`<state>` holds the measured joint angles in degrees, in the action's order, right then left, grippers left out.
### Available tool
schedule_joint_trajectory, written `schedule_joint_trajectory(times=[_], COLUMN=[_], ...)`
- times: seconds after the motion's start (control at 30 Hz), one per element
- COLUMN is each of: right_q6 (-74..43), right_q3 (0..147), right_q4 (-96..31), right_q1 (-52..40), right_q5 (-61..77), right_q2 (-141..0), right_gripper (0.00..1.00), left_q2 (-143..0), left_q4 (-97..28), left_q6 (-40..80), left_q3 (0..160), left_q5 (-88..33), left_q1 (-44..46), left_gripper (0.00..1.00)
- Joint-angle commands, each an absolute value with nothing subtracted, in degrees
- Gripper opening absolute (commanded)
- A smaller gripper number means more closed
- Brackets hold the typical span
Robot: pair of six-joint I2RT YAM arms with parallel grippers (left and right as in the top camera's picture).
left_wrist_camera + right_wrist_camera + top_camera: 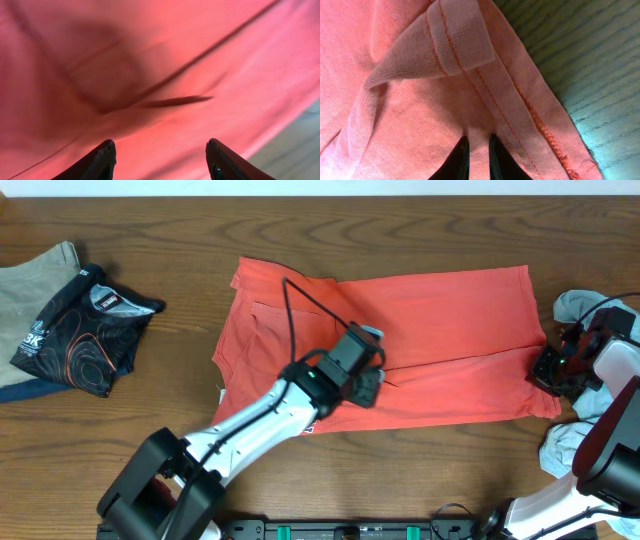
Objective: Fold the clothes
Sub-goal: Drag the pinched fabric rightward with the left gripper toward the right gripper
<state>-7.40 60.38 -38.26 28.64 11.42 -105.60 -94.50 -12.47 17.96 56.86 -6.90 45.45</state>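
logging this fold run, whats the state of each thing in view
shorts: spread flat, right hem corner turned over
left gripper: open, over the shorts
right gripper: slightly open, just over the shorts' hem
black garment: folded, far left
blue cloth: crumpled, far right

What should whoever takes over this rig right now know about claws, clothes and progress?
Left claw: open, above the middle of the coral-red fabric garment, holding nothing.
Right claw: slightly open, just over its hemmed right edge.
It lies spread on the brown wooden table, fold not finished.
Done, apparently: pile topped by a black patterned garment, far left.
Left: this fold, then the pale blue cloth.
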Motion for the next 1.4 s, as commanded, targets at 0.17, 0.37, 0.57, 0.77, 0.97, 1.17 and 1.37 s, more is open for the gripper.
schedule_joint_trajectory(times=[0.17,0.37,0.57,0.77,0.97,1.17,1.37], right_q6=[-8.12,-8.12,-8.12,-8.1,-8.1,-8.1,-8.1], right_q3=[57.58,57.58,57.58,57.58,57.58,57.58,57.58], right_q4=[-38.52,-38.52,-38.48,-38.59,-38.59,-38.74,-39.16], right_q1=[28.29,28.32,28.32,28.32,28.32,28.32,28.32], right_q5=[10.96,10.96,10.94,10.94,10.94,10.94,10.94], right_q2=[-108.88,-108.88,-108.88,-108.88,-108.88,-108.88,-108.88], right_gripper=[0.14,0.15,0.15,0.15,0.15,0.15,0.15], left_q2=[-98.0,-103.02,-106.87,-109.43,-111.15,-111.18,-111.18], left_q4=[-6.31,-3.86,-3.49,0.75,5.74,7.86,13.08], left_q6=[18.74,18.63,16.86,16.08,16.12,16.08,13.1], left_q3=[56.9,56.93,56.93,56.93,56.93,56.93,56.93], left_q5=[-12.4,-17.78,-17.74,-17.3,-16.12,-9.39,-9.34], left_q1=[50.52,51.72,51.72,51.66,50.81,47.94,42.44], left_gripper=[0.6,0.6,0.6,0.6,0.6,0.61,0.64])
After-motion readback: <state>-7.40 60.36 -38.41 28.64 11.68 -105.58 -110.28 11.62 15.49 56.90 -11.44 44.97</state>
